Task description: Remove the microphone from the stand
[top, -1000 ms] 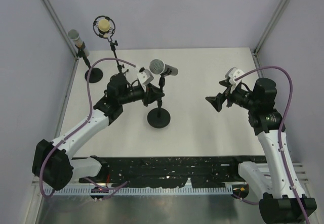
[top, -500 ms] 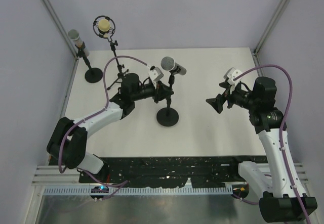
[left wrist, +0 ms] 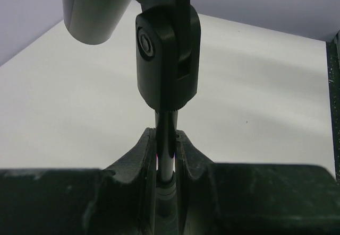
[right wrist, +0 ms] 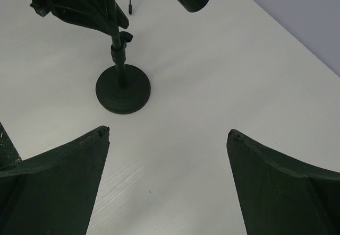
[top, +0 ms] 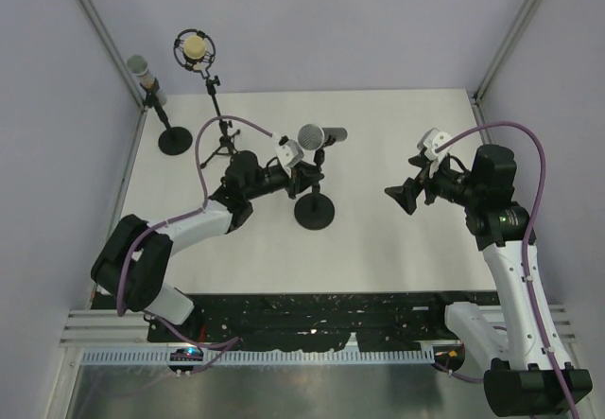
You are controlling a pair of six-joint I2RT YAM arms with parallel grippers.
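Two claws: left claw (left wrist: 166, 139) clamps the stand (top: 314, 211) steady and should next let go of it; right claw (right wrist: 168, 133) is wide open.

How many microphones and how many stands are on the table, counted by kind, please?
Handheld microphones: 2 (centre microphone, far-left microphone)
Shock-mounted microphones: 1 (studio microphone)
Round-base stands: 2 (centre stand, far-left stand)
Tripod stands: 1 (tripod stand)
Total: 6
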